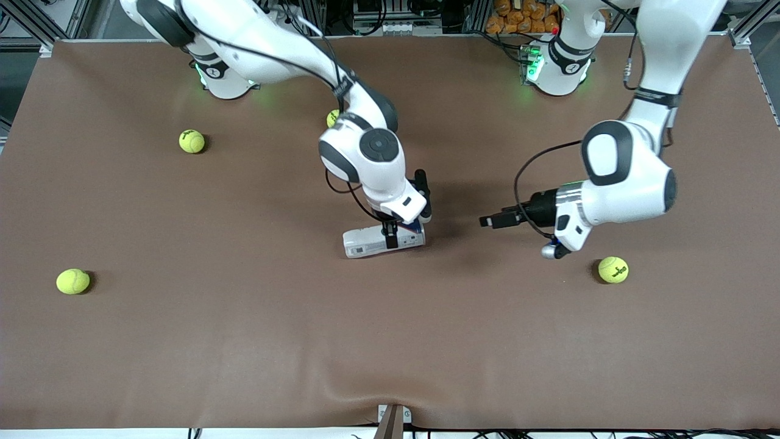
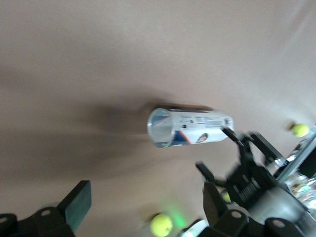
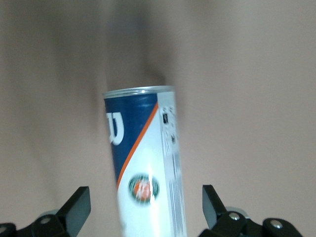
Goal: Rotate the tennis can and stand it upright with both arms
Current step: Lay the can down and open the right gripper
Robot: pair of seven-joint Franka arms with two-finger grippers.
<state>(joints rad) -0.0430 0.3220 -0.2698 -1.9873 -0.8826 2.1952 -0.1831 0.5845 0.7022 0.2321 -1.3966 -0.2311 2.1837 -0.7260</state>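
Note:
The tennis can [image 1: 372, 241] lies on its side at the middle of the brown table, with a white and dark-blue label. My right gripper [image 1: 390, 234] is down over the can's end toward the left arm. In the right wrist view the gripper [image 3: 145, 210] is open, with a finger on each side of the can [image 3: 148, 173] and a gap on both. My left gripper [image 1: 492, 219] is open and empty, over the table beside the can, toward the left arm's end. In the left wrist view the gripper [image 2: 145, 207] faces the can's open silvery end [image 2: 190, 127].
Yellow-green tennis balls lie loose: one [image 1: 613, 269] below the left arm's wrist, one [image 1: 333, 117] under the right arm, one [image 1: 192, 141] and one [image 1: 73, 281] toward the right arm's end. The table's edge [image 1: 390, 421] is nearest the front camera.

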